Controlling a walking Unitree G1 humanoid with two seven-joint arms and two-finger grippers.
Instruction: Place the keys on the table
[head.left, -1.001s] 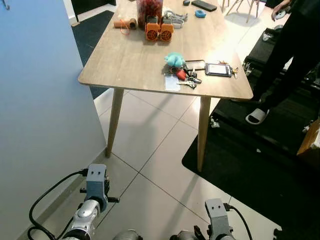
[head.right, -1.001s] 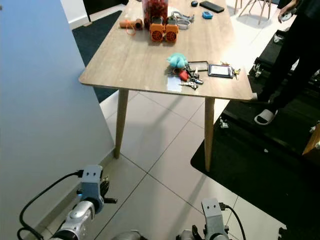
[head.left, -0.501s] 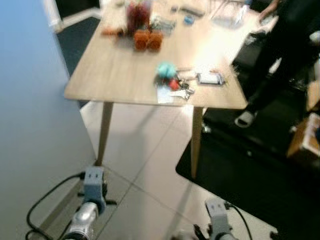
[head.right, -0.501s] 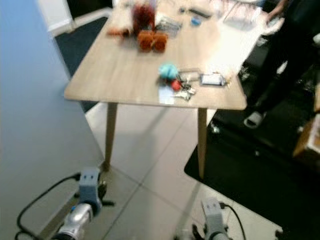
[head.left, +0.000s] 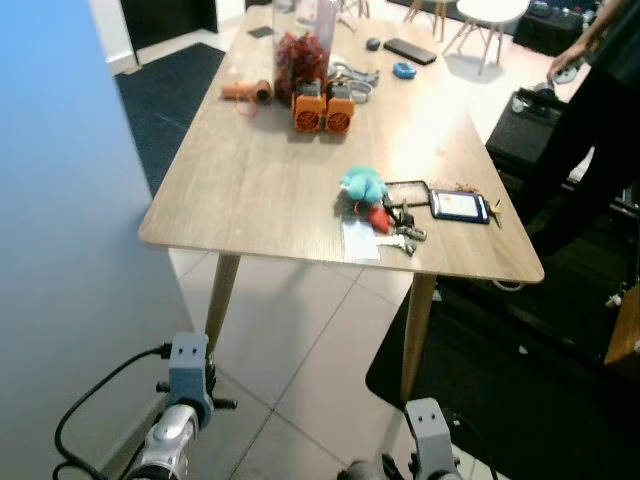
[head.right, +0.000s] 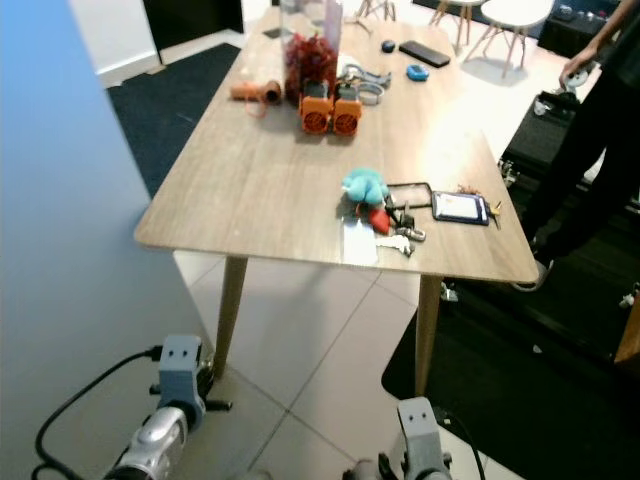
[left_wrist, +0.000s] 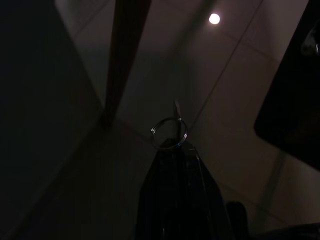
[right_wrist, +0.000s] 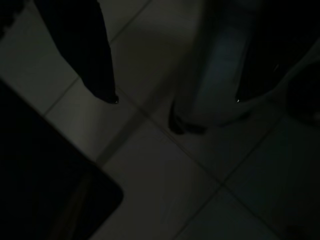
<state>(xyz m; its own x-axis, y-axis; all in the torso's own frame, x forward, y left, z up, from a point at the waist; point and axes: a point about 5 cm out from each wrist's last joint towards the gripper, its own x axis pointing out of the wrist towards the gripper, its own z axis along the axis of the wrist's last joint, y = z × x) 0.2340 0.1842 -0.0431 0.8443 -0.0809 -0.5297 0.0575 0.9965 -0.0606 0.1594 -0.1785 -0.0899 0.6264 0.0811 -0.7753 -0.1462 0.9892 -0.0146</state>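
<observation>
Nearest the camera, both arms hang low over the tiled floor (head.left: 300, 360). In the dark left wrist view the left gripper (left_wrist: 175, 147) has its jaws closed together on the keys (left_wrist: 170, 132): a metal ring with a key blade sticks out just past the black tips, above the floor and beside a worktop leg (left_wrist: 122, 55). The right gripper (right_wrist: 172, 95) has its jaws spread wide with nothing between them, over the tiles at the edge of a dark mat (right_wrist: 45, 190).

Ahead stands the wooden worktop (head.left: 250, 170). Near its front edge lie a second bunch of keys (head.left: 400, 228), a teal plush toy (head.left: 360, 186), a white card (head.left: 360, 240) and a badge holder (head.left: 460, 205). Farther back are two orange objects (head.left: 323, 112), a clear jar (head.left: 298, 50) and a black phone (head.left: 410, 50). To the right, a person (head.left: 590, 110) in dark clothes stands on a black mat (head.left: 520, 340).
</observation>
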